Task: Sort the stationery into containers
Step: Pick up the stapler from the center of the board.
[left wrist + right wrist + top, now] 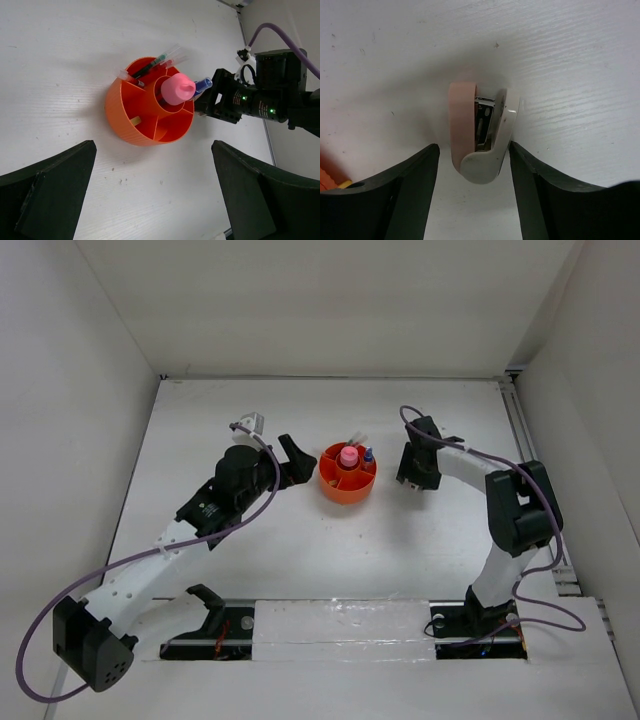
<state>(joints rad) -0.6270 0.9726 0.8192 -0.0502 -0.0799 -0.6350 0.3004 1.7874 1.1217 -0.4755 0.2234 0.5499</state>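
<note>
Spread wide, my right claw (472, 155) straddles a pink-and-white stapler (461, 125) on the bench (570, 75).
Pens (150, 67), marker (202, 85) and pink tube (177, 90) sit in the organiser (120, 117); I judge the stapler last.

You have one orange organiser (120, 120) to reckon with. Inside it you can count one pink tube (177, 89), one blue-capped marker (202, 85) and one small yellow eraser (135, 120). The thin pens (150, 65) number at least three, but they overlap too much for you to get an exact figure. Outside it you have one pink-and-white stapler (480, 135).
</note>
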